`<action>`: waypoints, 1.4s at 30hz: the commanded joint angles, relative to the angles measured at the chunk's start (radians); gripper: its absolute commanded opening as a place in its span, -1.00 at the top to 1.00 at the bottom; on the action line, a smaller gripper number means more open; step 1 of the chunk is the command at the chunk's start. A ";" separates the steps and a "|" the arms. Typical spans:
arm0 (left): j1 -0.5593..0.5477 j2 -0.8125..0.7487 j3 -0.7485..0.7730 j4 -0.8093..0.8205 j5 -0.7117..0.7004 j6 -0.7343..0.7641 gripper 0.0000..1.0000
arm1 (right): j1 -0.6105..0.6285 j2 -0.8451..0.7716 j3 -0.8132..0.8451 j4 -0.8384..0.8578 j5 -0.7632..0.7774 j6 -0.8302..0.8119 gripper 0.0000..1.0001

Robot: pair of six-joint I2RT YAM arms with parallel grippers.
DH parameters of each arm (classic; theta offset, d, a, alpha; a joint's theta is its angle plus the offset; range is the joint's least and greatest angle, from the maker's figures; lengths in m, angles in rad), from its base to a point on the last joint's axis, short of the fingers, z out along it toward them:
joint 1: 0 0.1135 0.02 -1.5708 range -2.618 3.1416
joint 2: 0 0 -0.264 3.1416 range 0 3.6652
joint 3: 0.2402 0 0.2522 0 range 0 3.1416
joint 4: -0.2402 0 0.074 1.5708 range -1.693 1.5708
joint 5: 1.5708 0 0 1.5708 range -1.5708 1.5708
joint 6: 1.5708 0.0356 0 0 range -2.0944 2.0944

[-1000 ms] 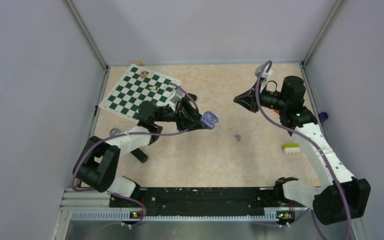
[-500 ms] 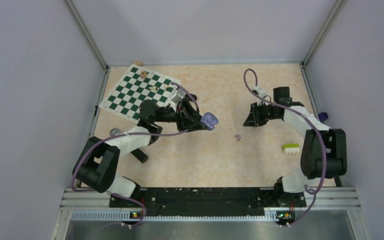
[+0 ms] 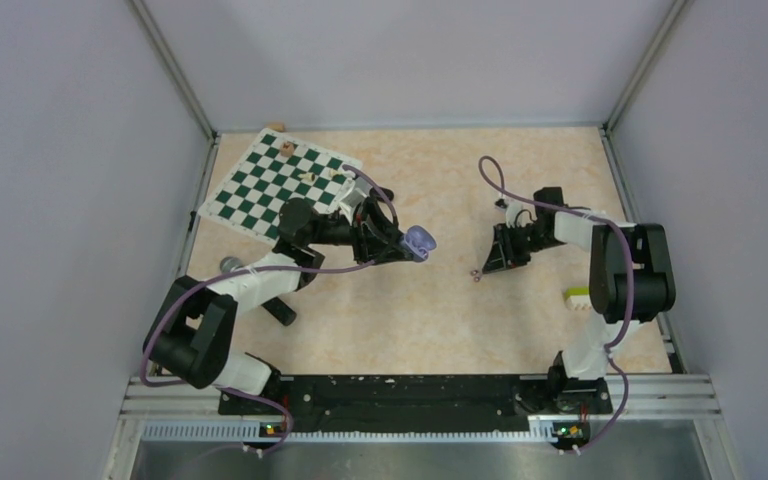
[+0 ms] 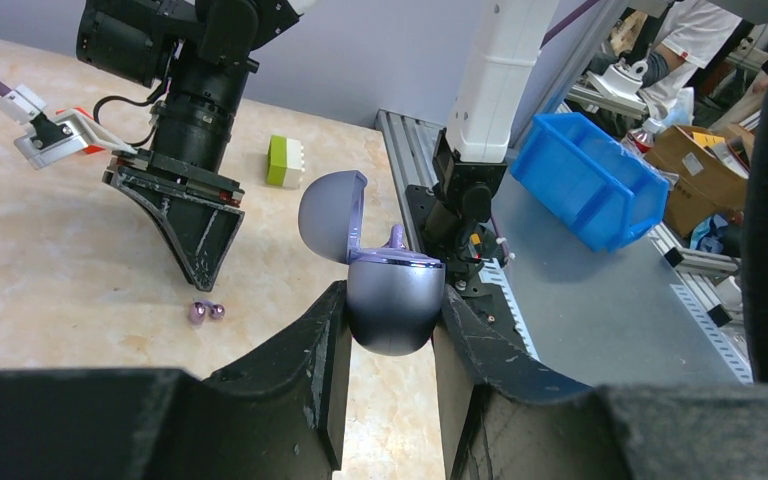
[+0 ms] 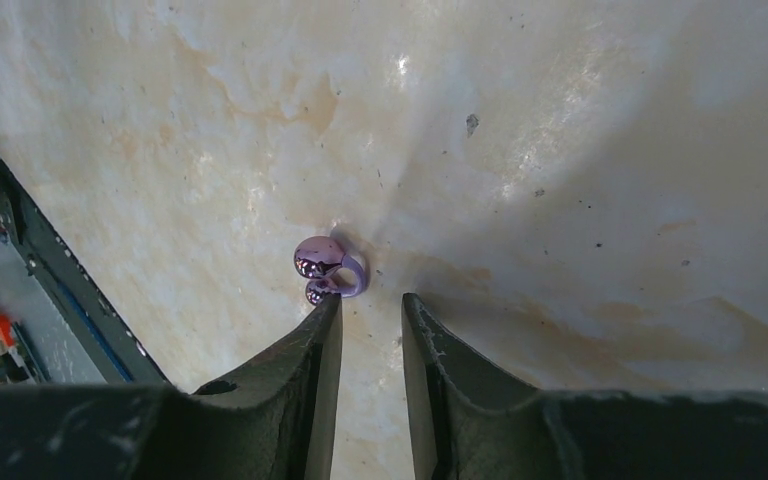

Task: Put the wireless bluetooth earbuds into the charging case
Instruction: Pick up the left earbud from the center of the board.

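Observation:
My left gripper point(image 3: 407, 246) point(image 4: 390, 296) is shut on the pale purple charging case point(image 3: 420, 240) point(image 4: 392, 310) and holds it above the table with its lid open. A purple stem pokes up from inside the case. One pale purple earbud point(image 3: 474, 273) point(image 5: 325, 265) point(image 4: 205, 312) lies on the table between the arms. My right gripper point(image 3: 481, 268) point(image 5: 371, 300) point(image 4: 200, 283) points down just beside it, open by a narrow gap with nothing between its fingers. Its left fingertip point(image 5: 330, 308) touches or nearly touches the bud, which sits outside the gap.
A green and white chessboard point(image 3: 280, 180) with a few pieces lies at the back left. A green and white block point(image 3: 580, 297) point(image 4: 285, 162) sits near the right arm. A black object point(image 3: 280, 312) and a small grey one point(image 3: 230, 264) lie by the left arm.
My right arm has swung down and toward its base until its tips reach the earbud on the table, and its jaws have parted a little. The left gripper and case have stayed put.

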 commanded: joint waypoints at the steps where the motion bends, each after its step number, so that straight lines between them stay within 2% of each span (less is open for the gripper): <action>1: 0.004 -0.033 0.024 0.020 0.011 0.013 1.00 | -0.005 0.016 -0.007 0.050 0.032 0.028 0.44; 17: 0.004 -0.036 0.026 0.004 0.017 0.031 1.00 | 0.062 0.067 0.003 0.070 0.128 0.059 0.42; 23: 0.005 -0.038 0.028 0.003 0.018 0.028 1.00 | 0.067 0.081 0.005 0.069 0.144 0.061 0.48; 34: 0.004 -0.033 0.034 -0.003 0.017 0.027 1.00 | 0.075 0.096 0.010 0.051 0.057 0.051 0.52; 42: 0.005 -0.033 0.037 -0.014 0.018 0.031 1.00 | 0.075 0.094 0.014 0.028 -0.025 0.029 0.70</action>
